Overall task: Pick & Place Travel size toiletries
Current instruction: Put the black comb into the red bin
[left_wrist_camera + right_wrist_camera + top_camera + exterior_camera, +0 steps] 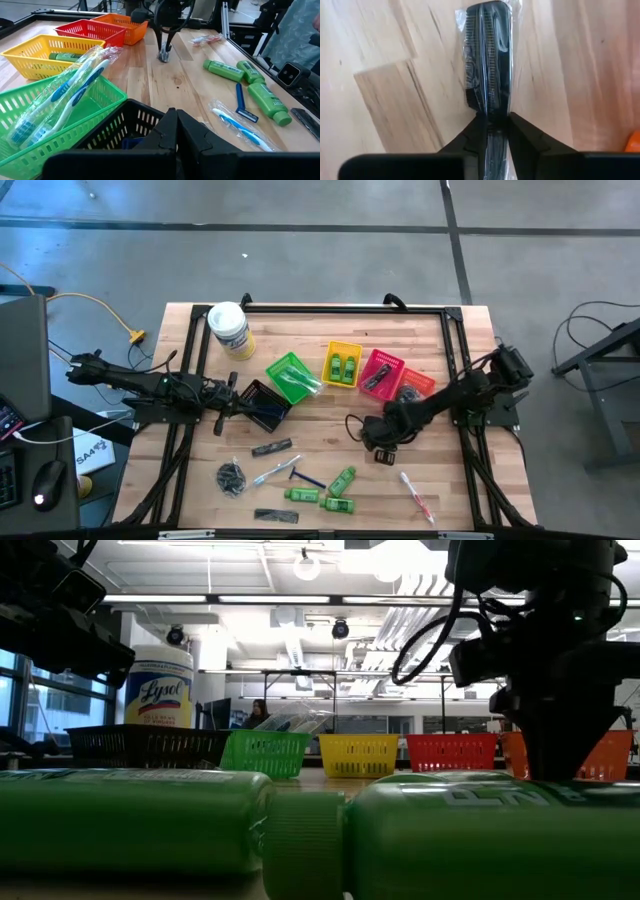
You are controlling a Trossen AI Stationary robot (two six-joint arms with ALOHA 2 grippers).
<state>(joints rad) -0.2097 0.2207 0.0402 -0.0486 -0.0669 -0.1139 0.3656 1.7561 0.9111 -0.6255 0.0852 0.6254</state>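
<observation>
Right gripper: fingers pinching a clear-wrapped black comb lying on the desk, handle end hidden. Left gripper: fingers closed, empty. Tub: "Lysol".

Overhead down, low level, wrists forward close

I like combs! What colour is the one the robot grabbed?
Black comb, in a clear wrapper; right wrist view shows it best.

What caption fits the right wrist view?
Right gripper jaws closed on a clear-wrapped black comb lying on the wooden table.
</observation>
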